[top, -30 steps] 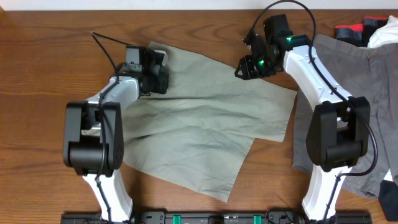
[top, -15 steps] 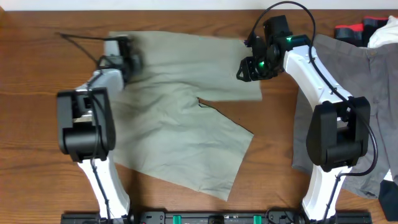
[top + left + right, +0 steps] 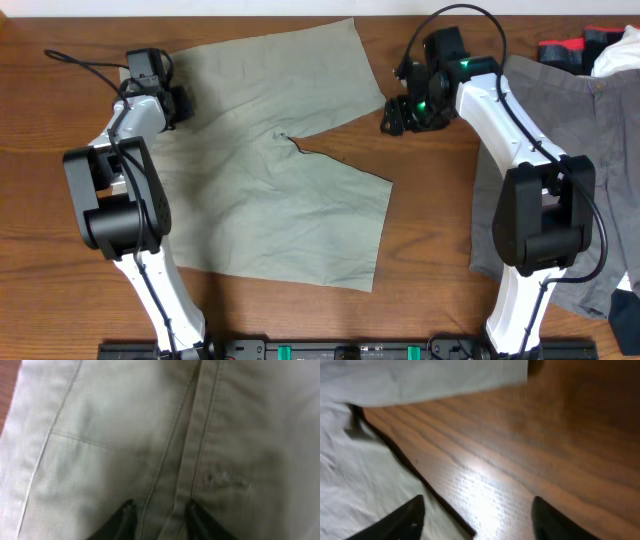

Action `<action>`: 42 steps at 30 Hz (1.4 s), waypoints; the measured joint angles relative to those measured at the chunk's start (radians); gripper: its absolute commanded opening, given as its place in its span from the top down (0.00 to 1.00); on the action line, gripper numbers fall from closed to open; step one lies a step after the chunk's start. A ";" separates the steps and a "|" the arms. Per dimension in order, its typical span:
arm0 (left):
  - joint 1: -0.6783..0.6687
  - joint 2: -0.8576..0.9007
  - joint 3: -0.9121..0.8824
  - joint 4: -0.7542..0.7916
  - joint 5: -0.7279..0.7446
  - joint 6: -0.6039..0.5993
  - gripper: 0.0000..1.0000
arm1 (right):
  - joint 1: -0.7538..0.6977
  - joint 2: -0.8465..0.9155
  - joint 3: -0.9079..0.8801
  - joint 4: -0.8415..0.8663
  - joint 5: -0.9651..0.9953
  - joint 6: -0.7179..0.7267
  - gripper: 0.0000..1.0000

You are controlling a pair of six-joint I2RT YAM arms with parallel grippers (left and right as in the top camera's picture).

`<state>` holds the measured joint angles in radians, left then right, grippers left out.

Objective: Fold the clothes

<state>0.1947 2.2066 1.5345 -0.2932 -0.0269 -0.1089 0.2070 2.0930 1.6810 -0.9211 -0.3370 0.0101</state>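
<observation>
The light khaki shorts (image 3: 270,190) lie spread out flat on the wooden table (image 3: 430,220), waistband to the left and both legs pointing right. My left gripper (image 3: 182,102) hovers over the waistband end. In the left wrist view its fingers (image 3: 125,517) stand apart, with a seam of the khaki cloth (image 3: 150,425) lying flat between them. Just right of the upper leg's hem, my right gripper (image 3: 393,115) is open over bare wood (image 3: 520,450), holding nothing; the khaki cloth (image 3: 420,380) lies beside its left finger (image 3: 405,520). The grey shorts (image 3: 570,140) lie under the right arm.
A red and black item (image 3: 560,50) and a white cloth (image 3: 620,50) sit at the back right corner. A dark object (image 3: 625,320) shows at the front right edge. The arm bases stand along the front edge.
The folded khaki shorts have been opened out: my left gripper drew the waistband up and left, the upper leg swung toward the back, and both grippers have opened.
</observation>
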 measured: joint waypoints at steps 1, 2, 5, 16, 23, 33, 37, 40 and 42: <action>0.001 -0.011 0.000 -0.025 -0.001 0.003 0.53 | 0.000 0.000 -0.010 -0.006 0.006 -0.005 0.33; 0.002 -0.026 -0.001 -0.054 -0.002 0.003 0.50 | 0.000 0.000 -0.023 -0.006 0.019 -0.005 0.35; 0.008 -0.113 -0.003 -0.136 -0.003 0.002 0.49 | -0.001 0.000 -0.059 0.019 0.045 0.013 0.43; 0.050 -0.678 0.024 -0.676 -0.005 -0.040 0.23 | -0.007 -0.004 -0.073 0.028 0.012 0.014 0.26; 0.220 -0.720 0.006 -0.994 -0.004 -0.190 0.23 | -0.034 -0.103 -0.076 0.033 0.007 -0.011 0.22; 0.539 -0.717 -0.267 -0.923 0.047 -0.238 0.18 | -0.043 -0.230 -0.076 0.001 -0.002 -0.019 0.20; 0.636 -0.710 -0.438 -0.759 0.110 -0.239 0.18 | -0.043 -0.229 -0.077 -0.037 -0.003 -0.017 0.19; 0.671 -0.707 -0.542 -0.615 0.140 -0.238 0.18 | -0.043 -0.229 -0.077 -0.054 -0.003 -0.016 0.19; 0.675 -0.706 -0.603 -0.509 0.155 -0.238 0.20 | -0.043 -0.229 -0.077 -0.056 -0.004 -0.015 0.19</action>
<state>0.8700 1.5009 0.9314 -0.8024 0.1284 -0.3470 0.1638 1.8637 1.6039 -0.9775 -0.3408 -0.0048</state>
